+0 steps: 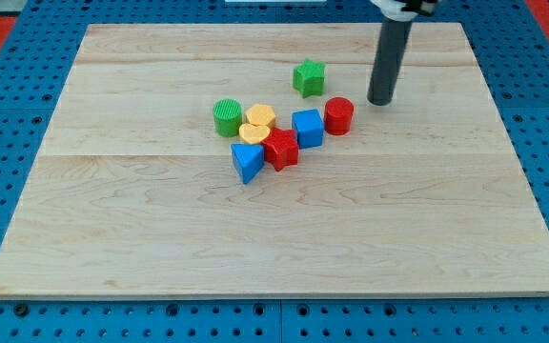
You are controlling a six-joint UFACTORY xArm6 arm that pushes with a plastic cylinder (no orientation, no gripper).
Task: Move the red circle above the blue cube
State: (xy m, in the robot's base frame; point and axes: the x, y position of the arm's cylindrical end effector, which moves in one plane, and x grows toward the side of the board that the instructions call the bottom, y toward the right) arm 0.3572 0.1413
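The red circle [338, 115] stands on the wooden board [160, 219], touching the right side of the blue cube [307, 128]. My tip [381, 100] is on the board just to the upper right of the red circle, a small gap away from it. The dark rod rises from the tip to the view's top edge.
A green star [308, 77] lies above the blue cube. Left of the cube is a cluster: a red star-like block [280, 149], a blue triangle [246, 162], two yellow blocks [259, 117] [253, 133] and a green cylinder [227, 117]. A blue pegboard [17, 95] surrounds the board.
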